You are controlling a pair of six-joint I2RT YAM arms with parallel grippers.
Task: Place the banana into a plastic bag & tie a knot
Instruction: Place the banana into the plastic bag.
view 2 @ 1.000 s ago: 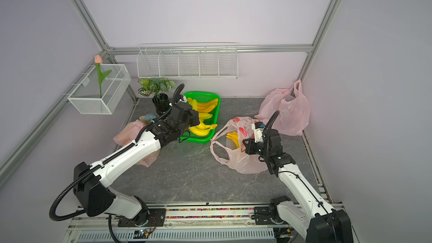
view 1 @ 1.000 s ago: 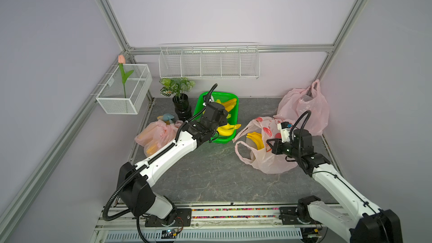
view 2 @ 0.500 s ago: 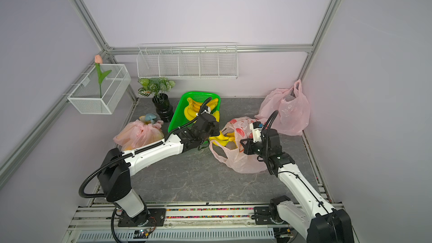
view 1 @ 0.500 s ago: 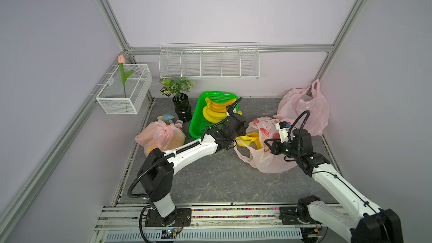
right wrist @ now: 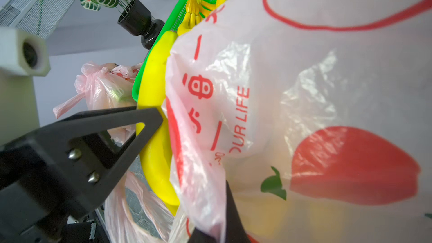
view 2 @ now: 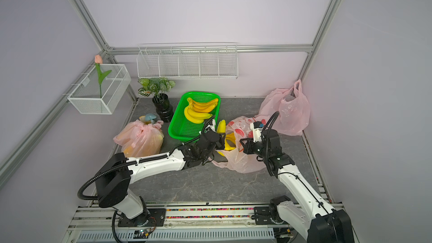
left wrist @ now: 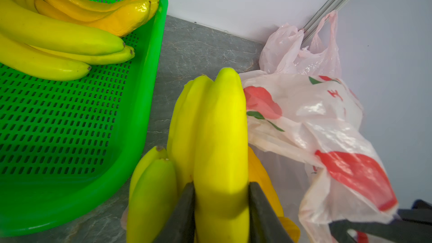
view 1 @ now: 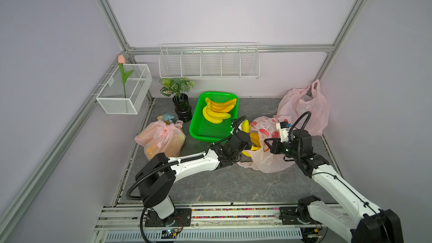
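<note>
My left gripper [view 1: 248, 139] [view 2: 221, 139] is shut on one banana [left wrist: 221, 136] of a yellow bunch [view 1: 245, 126]. The bunch stands at the open mouth of the translucent plastic bag [view 1: 268, 160] [view 2: 243, 162] with red print, its lower end inside and its upper tips above the rim. More yellow fruit [view 1: 255, 140] shows inside the bag. My right gripper [view 1: 268, 143] [right wrist: 210, 225] is shut on the bag's rim [right wrist: 198, 183] and holds the mouth up. In the right wrist view the banana [right wrist: 154, 85] sits against the bag's edge, with a left finger [right wrist: 105, 132] across it.
A green basket [view 1: 210, 132] with two more banana bunches [view 1: 218, 111] lies just left of the bag. A tied pink bag [view 1: 161, 139] sits at the left, another pink bag [view 1: 304, 111] in the back right corner. A potted plant [view 1: 181, 106] stands to the left of the basket.
My left arm carried the banana bunch from the green basket rightward and down to the bag's mouth. The right arm kept its hold on the bag and stayed put.
</note>
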